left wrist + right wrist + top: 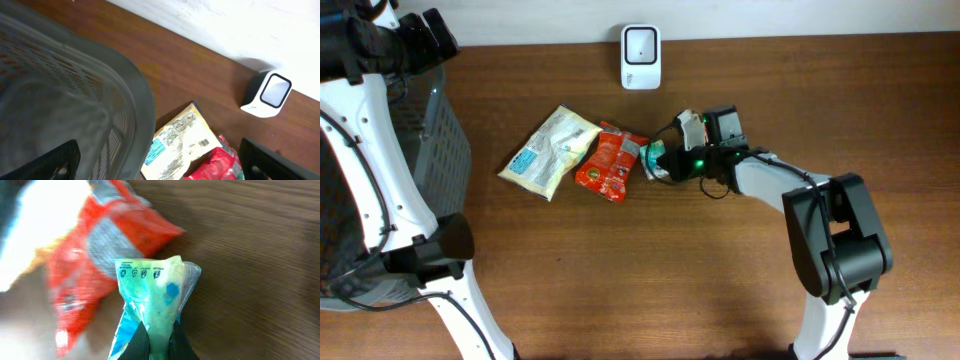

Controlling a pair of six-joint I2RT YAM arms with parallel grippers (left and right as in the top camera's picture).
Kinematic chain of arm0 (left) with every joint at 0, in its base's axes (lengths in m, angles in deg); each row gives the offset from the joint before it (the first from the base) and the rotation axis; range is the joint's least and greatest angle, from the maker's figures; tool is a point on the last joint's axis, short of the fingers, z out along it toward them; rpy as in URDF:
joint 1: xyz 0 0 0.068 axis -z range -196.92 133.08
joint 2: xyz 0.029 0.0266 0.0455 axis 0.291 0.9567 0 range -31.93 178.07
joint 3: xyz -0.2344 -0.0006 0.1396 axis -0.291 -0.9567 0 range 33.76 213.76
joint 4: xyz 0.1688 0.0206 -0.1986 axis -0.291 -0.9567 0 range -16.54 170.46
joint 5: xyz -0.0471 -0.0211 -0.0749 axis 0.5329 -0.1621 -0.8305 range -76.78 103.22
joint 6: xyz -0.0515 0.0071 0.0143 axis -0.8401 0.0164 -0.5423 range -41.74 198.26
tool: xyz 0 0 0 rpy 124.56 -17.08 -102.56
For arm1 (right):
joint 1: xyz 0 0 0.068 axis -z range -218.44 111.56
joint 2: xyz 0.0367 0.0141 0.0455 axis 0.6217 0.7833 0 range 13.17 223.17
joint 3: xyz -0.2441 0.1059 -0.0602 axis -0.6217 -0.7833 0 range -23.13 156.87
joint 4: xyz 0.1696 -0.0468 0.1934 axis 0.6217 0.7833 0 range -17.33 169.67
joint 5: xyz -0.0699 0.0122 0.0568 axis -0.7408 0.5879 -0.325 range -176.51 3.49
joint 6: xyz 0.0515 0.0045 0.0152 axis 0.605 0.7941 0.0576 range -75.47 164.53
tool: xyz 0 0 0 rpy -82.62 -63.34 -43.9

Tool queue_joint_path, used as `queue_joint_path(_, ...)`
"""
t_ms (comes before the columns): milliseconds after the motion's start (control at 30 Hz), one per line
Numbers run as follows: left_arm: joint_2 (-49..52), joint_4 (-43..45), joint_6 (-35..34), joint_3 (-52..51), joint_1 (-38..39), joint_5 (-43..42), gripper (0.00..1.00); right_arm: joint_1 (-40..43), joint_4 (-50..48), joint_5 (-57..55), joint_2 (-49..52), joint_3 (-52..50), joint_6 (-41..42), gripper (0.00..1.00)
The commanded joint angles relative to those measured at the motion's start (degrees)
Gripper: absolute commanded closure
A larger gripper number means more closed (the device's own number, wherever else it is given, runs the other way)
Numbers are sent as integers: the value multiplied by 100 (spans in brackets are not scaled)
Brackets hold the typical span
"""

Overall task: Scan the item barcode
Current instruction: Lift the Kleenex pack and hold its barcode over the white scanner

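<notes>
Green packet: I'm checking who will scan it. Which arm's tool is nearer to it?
Right. The right tool is shut on the green packet, beside the red packet; the left tool is far off, by the grey basket.

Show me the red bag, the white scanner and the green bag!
red bag [611,162]: overhead view, middle of its front.
white scanner [641,46]: overhead view, on its square window.
green bag [152,297]: right wrist view, crumpled upper half.
</notes>
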Motion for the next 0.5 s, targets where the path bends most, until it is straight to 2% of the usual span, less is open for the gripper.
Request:
queue_joint_path(0, -24, 7, 70, 33, -24, -61, 1, 485, -57, 2175, 85, 400, 634, 96)
queue_joint_path(67, -24, 4, 70, 33, -24, -61, 1, 839, -341, 3600, 85, 402, 1351, 96)
queue_joint_path(167, -24, 4, 70, 33, -24, -61, 1, 1045, -1091, 5176, 85, 402, 1482, 96)
queue_joint_path(233, -24, 4, 70, 33, -24, -61, 1, 1034, -1141, 5189, 85, 411, 1611, 96)
queue_joint_path(300, -24, 4, 70, 33, -24, -61, 1, 1027, -1626, 5184, 85, 413, 2315, 96)
queue_joint_path(333, -24, 7, 70, 33, -24, -61, 1, 997, -2068, 5163, 85, 415, 2815, 96)
queue_joint_path(433, -24, 4, 70, 33, -24, -61, 1, 597, -4242, 4513, 85, 415, 4656, 96)
queue_joint_path(467, -24, 4, 70, 33, -24, -61, 1, 483, -4824, 4426, 85, 415, 4911, 96)
